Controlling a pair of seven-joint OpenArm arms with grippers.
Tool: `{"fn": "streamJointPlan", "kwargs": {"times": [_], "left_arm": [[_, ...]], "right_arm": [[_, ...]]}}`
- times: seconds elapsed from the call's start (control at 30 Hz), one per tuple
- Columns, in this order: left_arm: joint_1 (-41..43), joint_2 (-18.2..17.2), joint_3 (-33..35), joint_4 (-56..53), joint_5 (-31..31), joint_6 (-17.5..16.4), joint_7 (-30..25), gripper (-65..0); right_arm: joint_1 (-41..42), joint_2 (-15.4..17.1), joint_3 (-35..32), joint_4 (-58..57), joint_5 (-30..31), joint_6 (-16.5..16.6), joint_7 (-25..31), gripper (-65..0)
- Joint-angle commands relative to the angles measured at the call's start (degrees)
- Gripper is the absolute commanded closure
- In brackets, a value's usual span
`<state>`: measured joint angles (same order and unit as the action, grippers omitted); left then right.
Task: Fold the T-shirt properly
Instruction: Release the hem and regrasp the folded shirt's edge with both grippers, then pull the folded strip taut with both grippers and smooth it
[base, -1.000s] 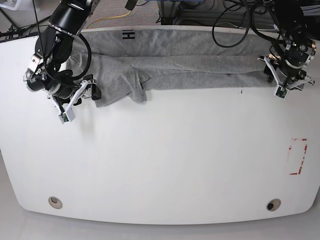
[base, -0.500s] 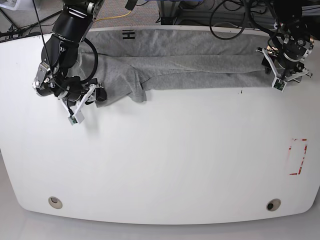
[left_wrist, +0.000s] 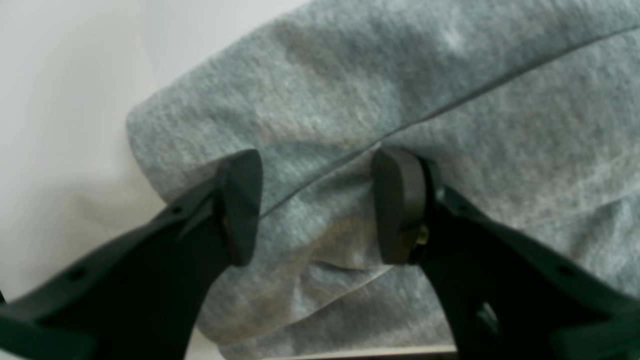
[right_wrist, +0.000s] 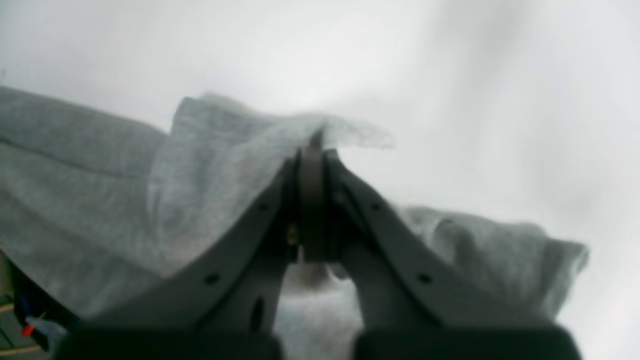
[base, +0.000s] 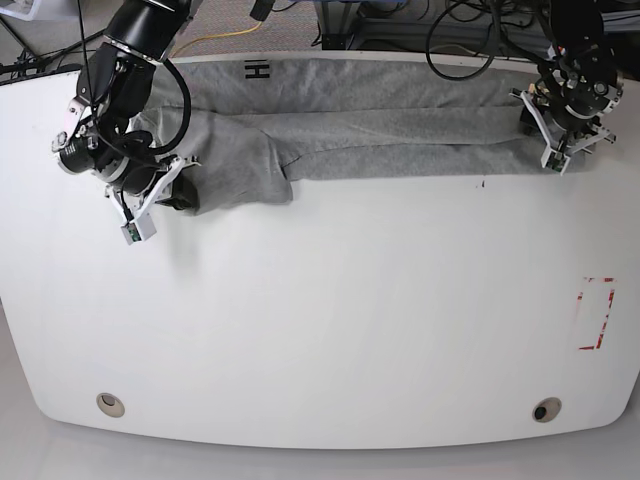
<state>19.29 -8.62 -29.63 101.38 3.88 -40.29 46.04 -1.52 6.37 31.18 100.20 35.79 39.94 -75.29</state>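
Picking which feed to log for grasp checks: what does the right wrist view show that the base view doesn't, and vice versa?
Only right wrist: the right end effector seen close, jaws shut on a pinched fold of the T-shirt, cloth bunched at the tips.

Only base: the whole white table, the shirt's black lettering, the red tape rectangle, two round table holes, and the left end effector at the far end of the shirt.

Both: the grey T-shirt lying on the white table with the right end effector at its edge.
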Motion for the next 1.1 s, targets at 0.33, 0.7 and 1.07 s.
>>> {"fn": "streamJointPlan", "kwargs": {"times": [0.33,0.7,1.07], "left_arm": [[0.0,-3.7,3.6,-0.7,0.6,0.3,0.2,-33.2],[-2.3,-5.1,3.6,-2.6,0.6,0.3,0.2,-33.2],[-3.9,-5.0,3.9,-1.9,0.3,0.3,0.3,-33.2]], "right_arm": [[-13.3,0.6,8.8,11.0,6.0,0.1,-1.4,0.0],[-15.8,1.8,10.4,10.3,5.7,0.1,-1.4,0.0],[-18.4,3.8,16.3,3.4,6.0,0.1,-1.4,-29.8]]}}
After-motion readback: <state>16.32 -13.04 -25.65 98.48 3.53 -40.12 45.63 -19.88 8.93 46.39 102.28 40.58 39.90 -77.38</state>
